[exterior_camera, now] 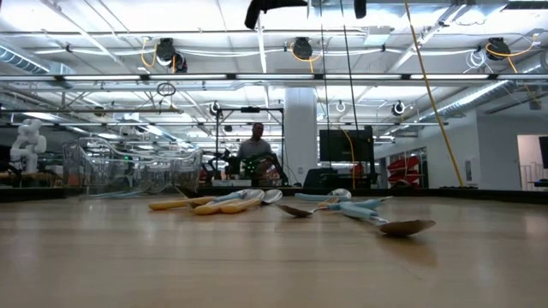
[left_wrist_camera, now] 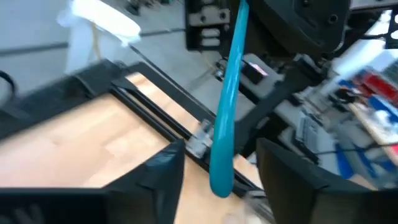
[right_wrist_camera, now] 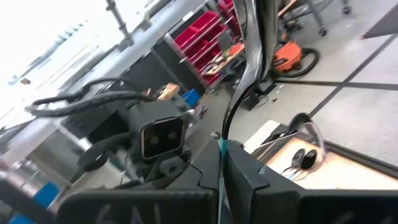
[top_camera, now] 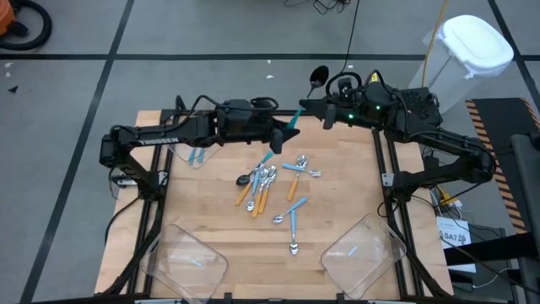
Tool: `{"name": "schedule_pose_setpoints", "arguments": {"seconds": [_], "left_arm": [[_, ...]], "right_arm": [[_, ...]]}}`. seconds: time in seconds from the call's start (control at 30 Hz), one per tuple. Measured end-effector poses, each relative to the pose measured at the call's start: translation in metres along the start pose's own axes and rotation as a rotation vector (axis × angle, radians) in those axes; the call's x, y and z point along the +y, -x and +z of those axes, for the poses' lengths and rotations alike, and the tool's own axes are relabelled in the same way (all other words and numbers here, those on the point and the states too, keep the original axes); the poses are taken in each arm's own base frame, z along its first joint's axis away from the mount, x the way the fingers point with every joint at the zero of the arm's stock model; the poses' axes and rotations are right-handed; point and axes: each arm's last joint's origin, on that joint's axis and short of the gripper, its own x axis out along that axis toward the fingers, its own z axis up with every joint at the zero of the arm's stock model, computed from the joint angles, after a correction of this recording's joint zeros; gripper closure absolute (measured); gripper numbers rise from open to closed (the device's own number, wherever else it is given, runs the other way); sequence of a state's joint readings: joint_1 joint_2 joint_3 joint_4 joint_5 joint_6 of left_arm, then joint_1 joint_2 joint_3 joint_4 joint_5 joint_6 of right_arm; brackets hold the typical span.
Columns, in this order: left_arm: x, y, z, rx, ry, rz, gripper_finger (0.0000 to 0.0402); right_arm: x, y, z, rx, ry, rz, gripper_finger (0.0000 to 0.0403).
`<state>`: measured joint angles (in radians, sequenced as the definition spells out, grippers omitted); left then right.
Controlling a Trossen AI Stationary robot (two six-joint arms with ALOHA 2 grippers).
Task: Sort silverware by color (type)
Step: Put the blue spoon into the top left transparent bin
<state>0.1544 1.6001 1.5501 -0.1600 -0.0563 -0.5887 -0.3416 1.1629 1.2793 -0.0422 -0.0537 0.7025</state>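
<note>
1. Wooden table top under two dark arms, grey floor around it; your work is happening above the far edge, where both grippers meet in mid-air.
2. Your right gripper (top_camera: 302, 107) is pressed together on a black-bowled spoon (top_camera: 317, 78) with a light-blue handle, the bowl sticking out past the far edge of the table.
3. Your left gripper (top_camera: 285, 129) stands spread, its fingers (left_wrist_camera: 155, 177) either side of the blue handle (left_wrist_camera: 225, 118) without pinching it. This reads as a hand-over, with the right side now carrying the spoon.
4. Sorting looks barely begun. Two blue-handled spoons lie in the clear bin (top_camera: 187, 152) at the far left, and something blue shows in each of the two near bins, near-left (top_camera: 187, 257) and near-right (top_camera: 364, 252).
5. Most of the silverware is unsorted in the middle of the table (top_camera: 211, 211): a tight cluster of orange-handled spoons (top_camera: 260, 187), blue-handled ones just right of it (top_camera: 297, 166), and one more blue spoon (top_camera: 293, 228) lying nearer.
6. Room to move: the near edge of the table between the two bins is bare. Mind the black frame rails along the left and right edges, and the crowded middle pile, where handles overlap.
7. A person sits well behind the table in the low view, clear of the arms.
</note>
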Motion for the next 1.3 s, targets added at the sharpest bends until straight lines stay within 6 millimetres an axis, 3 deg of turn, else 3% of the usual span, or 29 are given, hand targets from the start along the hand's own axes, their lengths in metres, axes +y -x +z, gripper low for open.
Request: {"name": "schedule_pose_setpoints", "arguments": {"seconds": [0.4, 0.63, 1.1, 1.3], "left_arm": [[-0.015, 0.005, -0.010, -0.129, -0.489, 0.339, 0.0128], [-0.010, 0.002, -0.010, -0.152, -0.542, 0.450, 0.0119], [-0.001, -0.031, -0.023, -0.174, -0.555, 0.438, 0.0119], [0.000, -0.030, -0.022, -0.175, -0.564, 0.459, 0.0119]], "right_arm": [[-0.004, 0.000, 0.003, -0.106, -0.021, -0.130, 0.0402], [-0.008, -0.001, 0.002, -0.155, -0.008, -0.215, 0.0402], [-0.015, -0.014, -0.005, -0.122, 0.023, -0.254, 0.0401], [-0.016, -0.015, -0.005, -0.123, 0.058, -0.274, 0.0400]]}}
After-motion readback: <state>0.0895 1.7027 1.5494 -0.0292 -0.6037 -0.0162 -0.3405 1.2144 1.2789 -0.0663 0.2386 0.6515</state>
